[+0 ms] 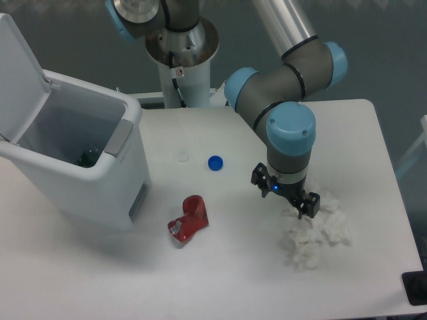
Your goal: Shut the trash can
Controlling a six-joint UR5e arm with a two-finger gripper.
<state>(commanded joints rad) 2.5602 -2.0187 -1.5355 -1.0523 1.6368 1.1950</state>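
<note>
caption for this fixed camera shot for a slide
Trash can lid open; gripper by crumpled tissue.

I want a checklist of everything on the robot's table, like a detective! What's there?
Surface: white table, no spills seen.
Job's things: white trash can at the left, lid standing open; something dark lies inside, too small to tell.
Clutter: crushed red can, blue bottle cap, clear cap, heap of crumpled white tissue.
Grippers: gripper low over the tissue's edge, holding nothing that shows; open.
Cables: nothing seen on the table.
Surroundings: arm's white pedestal at the back edge; grey background beyond.
</note>
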